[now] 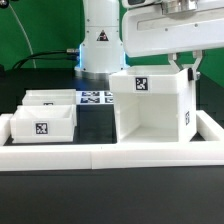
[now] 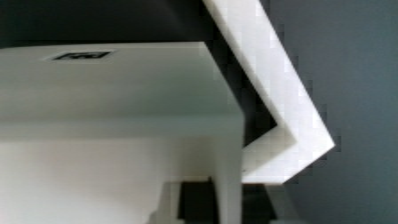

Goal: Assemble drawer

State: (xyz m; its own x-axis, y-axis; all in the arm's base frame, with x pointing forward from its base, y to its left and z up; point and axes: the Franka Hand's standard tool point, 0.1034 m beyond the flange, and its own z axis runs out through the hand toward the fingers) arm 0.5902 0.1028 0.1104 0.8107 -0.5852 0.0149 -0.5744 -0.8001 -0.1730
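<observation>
The drawer housing [image 1: 150, 108], a tall white open-fronted box with a tag near the top, stands at the exterior view's right. Two shallow white trays lie at the left: one in front [image 1: 44, 124], one behind it [image 1: 50, 98]. My gripper [image 1: 187, 68] is at the housing's upper right corner, straddling its right side wall. In the wrist view the dark fingers [image 2: 196, 200] sit tight on either side of that thin white wall, so the gripper [image 2: 228, 200] is shut on it. The housing's tagged outer side and open inside fill the left of that view.
Low white wall strips run along the table's front [image 1: 110, 156] and the exterior view's right [image 1: 211, 126]; one shows in the wrist view [image 2: 270, 80] close beside the housing. The marker board [image 1: 95, 98] lies behind the trays. The robot base [image 1: 100, 45] stands at the back.
</observation>
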